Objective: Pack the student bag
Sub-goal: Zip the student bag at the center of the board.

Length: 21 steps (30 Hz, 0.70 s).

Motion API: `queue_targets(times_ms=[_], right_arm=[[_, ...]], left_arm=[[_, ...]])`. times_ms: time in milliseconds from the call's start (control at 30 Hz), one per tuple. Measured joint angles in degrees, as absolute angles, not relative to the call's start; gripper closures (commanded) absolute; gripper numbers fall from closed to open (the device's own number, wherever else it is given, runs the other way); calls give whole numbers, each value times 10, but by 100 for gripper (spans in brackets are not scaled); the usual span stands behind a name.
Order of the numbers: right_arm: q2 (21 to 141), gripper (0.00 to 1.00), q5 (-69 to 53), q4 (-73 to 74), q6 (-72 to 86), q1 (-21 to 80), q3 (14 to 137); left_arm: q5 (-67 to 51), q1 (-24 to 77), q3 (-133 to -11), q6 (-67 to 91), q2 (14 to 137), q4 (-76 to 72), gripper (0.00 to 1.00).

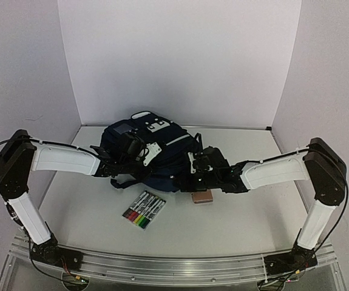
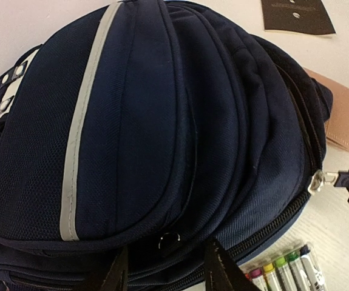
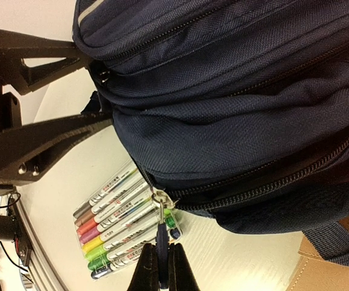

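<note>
1. The rounded student bag point(image 1: 147, 154), navy woven fabric with grey stripes, lies mid-way across the white counter point(image 1: 89, 224).
2. The right gripper point(image 3: 161, 251) fingers pinch its navy zipper pull point(image 3: 161, 230).
3. The left gripper point(image 2: 167, 248) fingers are spread over its seam.
4. On the near side lie a clear marker pack point(image 1: 144, 210) and a tan stitched pouch point(image 1: 202, 197).

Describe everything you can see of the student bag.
The student bag is a navy woven-fabric backpack with grey reflective stripes, white patches and several zipped compartments. It lies bulging on the table. The right gripper is shut on a zipper pull at its side; the left gripper, open, hovers close over it.
</note>
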<state>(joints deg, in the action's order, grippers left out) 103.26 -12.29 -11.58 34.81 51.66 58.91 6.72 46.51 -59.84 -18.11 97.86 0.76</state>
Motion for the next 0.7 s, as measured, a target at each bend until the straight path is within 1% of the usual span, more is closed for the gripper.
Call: queue_targets(times_ms=[67,100,133,300,400,600,700], right_arm=[[1033,100,-118,-118,351,517,589],[1033,100,-113,-117,353,517,589],[1032,100,-107,-115,355,517,589],[1020,100,-50,-60,368,514,600],[1003,100,-35,-24,371,501,606],[973,100,-42,24,357,458,610],[973,100,-68,39,338,429,619]], left_arm=[[78,469,-601,-182,985,-1,94],[83,471,-602,-186,987,-4,99],[89,474,-602,-190,989,-8,100],[116,480,-597,-196,989,-47,100],[131,482,-572,-196,975,-76,100],[152,483,-520,-196,916,-104,100],[160,483,-492,-195,882,-105,100]])
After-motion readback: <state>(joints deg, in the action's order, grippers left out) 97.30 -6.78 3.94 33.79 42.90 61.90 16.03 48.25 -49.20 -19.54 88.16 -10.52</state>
